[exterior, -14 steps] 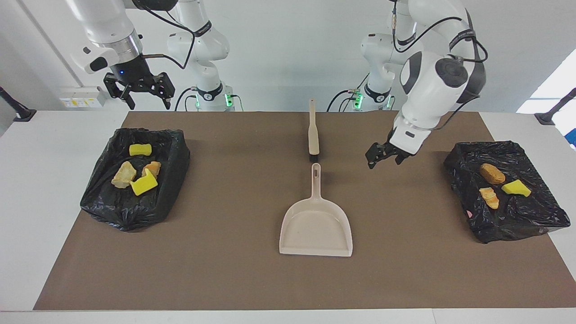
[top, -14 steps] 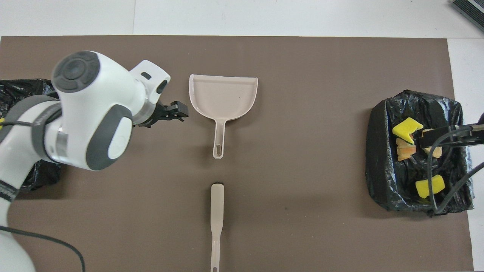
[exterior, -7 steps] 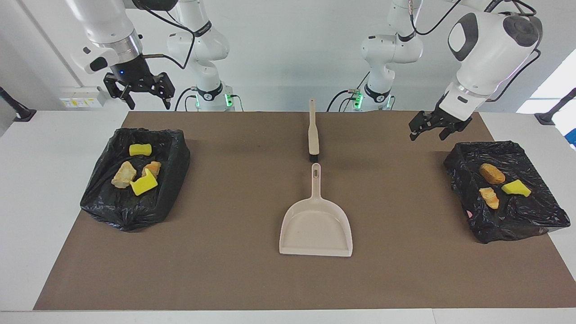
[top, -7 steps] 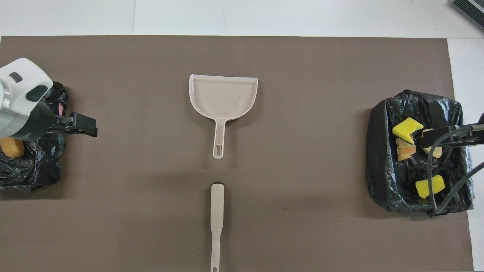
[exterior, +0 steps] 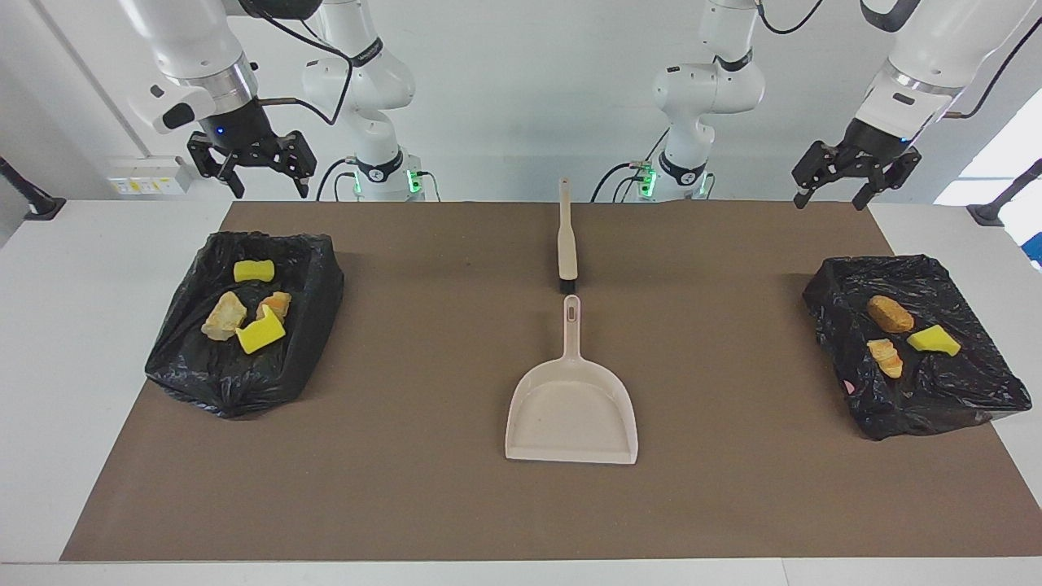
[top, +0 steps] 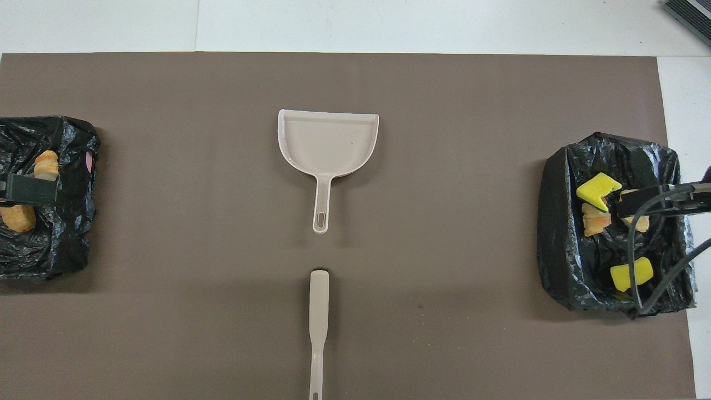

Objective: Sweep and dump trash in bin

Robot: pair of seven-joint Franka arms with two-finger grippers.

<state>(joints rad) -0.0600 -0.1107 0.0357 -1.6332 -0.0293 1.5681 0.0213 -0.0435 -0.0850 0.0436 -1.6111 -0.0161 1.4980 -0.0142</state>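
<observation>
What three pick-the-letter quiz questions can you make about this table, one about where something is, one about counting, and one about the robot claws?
1. Where is the brush?
A. in a bin
B. on the mat, nearer to the robots than the dustpan
C. in a claw

2. How many trash pieces lie in the bin at the right arm's end?
A. one
B. four
C. nine

3. What are the left claw and right claw doing?
A. both open, empty, up in the air
B. both gripping the dustpan
C. one gripping the brush

Answers: 1 B, the brush lies just above the dustpan handle in the facing view. 2 B, two yellow sponges and two bread pieces show. 3 A, nothing sits between their fingers.
</observation>
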